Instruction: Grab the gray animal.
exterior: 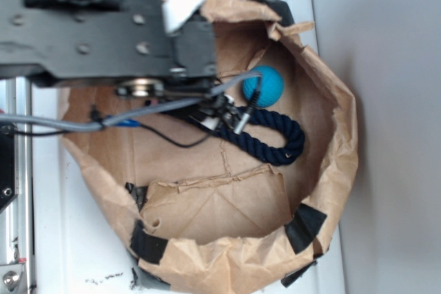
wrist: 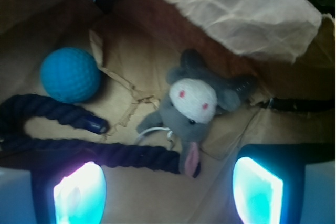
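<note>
The gray animal (wrist: pixel 195 103) is a small plush with a cream face, pink nostrils and a pink-lined ear. In the wrist view it lies on brown paper just beyond my jaws, its ear resting over the end of the dark navy rope (wrist: pixel 105 153). My gripper (wrist: pixel 168 195) is open, its two glowing fingers at the bottom corners with mostly bare paper between them. The animal sits slightly right of the gap's centre, apart from both fingers. In the exterior view my arm covers the animal; the gripper (exterior: pixel 238 111) hangs low inside the bag.
A teal ball (wrist: pixel 70 74) (exterior: pixel 262 86) rests left of the animal, beside the rope's (exterior: pixel 275 139) loop. Everything lies inside a crumpled brown paper bag (exterior: pixel 331 170) with raised walls; a paper flap (wrist: pixel 236 9) overhangs behind the animal. Grey and black cables (exterior: pixel 138 111) trail from my arm.
</note>
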### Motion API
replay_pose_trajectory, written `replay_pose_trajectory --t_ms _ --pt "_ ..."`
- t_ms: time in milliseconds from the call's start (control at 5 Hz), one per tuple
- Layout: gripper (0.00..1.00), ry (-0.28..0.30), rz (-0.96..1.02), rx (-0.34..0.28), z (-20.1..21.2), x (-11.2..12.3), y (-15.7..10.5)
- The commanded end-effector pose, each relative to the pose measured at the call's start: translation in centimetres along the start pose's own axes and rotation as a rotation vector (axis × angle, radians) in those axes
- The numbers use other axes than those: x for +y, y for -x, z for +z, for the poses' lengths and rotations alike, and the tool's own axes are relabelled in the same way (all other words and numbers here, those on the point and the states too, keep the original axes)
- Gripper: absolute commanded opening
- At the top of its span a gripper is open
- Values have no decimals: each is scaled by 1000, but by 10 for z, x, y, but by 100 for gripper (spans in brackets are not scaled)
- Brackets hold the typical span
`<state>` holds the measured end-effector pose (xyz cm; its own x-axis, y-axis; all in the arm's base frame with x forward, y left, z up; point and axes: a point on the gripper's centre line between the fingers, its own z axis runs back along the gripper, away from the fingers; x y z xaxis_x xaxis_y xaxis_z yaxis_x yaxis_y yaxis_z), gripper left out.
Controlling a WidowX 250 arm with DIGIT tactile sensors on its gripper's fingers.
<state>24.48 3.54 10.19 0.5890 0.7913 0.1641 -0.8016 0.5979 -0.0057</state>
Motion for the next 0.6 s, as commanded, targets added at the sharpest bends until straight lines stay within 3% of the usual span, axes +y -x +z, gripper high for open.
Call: replay_pose_trajectory --t_ms 0,200,400 --pt "100 15 148 -6 31 -7 -21" --pt "100 44 179 -38 26 13 -18" --pt "100 91 199 -123 4 33 -7"
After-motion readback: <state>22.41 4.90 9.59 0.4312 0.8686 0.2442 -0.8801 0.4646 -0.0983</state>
